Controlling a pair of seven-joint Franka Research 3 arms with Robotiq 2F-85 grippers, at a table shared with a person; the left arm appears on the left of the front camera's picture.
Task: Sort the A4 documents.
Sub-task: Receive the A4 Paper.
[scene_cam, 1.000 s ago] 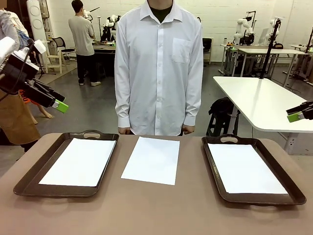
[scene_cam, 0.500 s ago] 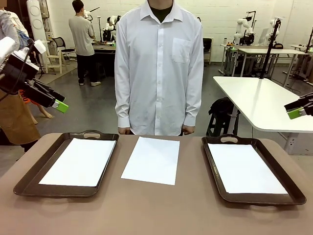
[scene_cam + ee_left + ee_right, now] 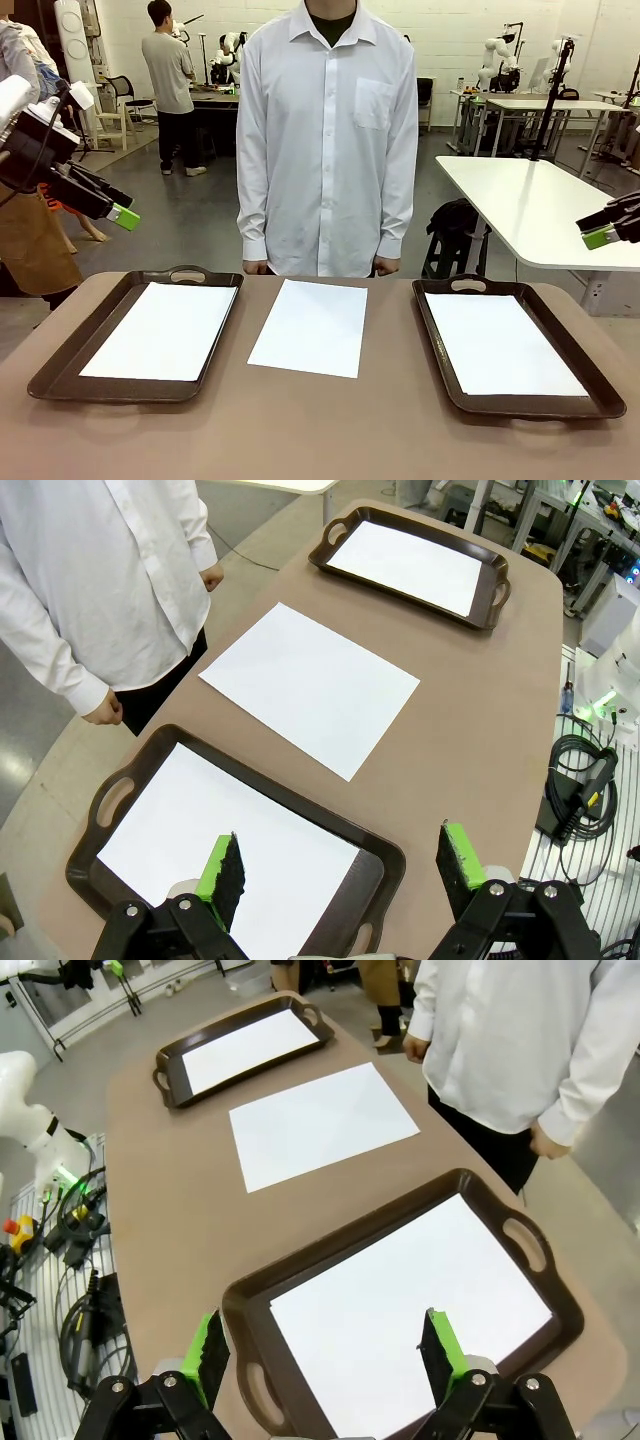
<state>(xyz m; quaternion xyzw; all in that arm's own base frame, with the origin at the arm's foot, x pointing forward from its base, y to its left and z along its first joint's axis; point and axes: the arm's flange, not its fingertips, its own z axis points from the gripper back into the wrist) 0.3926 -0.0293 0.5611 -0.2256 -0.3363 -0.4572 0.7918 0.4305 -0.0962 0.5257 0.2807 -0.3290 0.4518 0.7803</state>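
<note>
Both grippers, left (image 3: 340, 865) and right (image 3: 320, 1355), are held high with jaws apart and nothing gripped. One A4 sheet (image 3: 310, 326) is laid on the table (image 3: 320, 430) between two trays (image 3: 60, 375), each lined with another sheet (image 3: 505, 343).

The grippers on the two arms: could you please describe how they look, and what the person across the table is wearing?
The left gripper and the right gripper are black two-finger units with bright green pads at the fingertips. In the front view a black cable loops by the left gripper's black body. The person wears a white, long-sleeved button-up shirt with a chest pocket over a dark undershirt.
</note>
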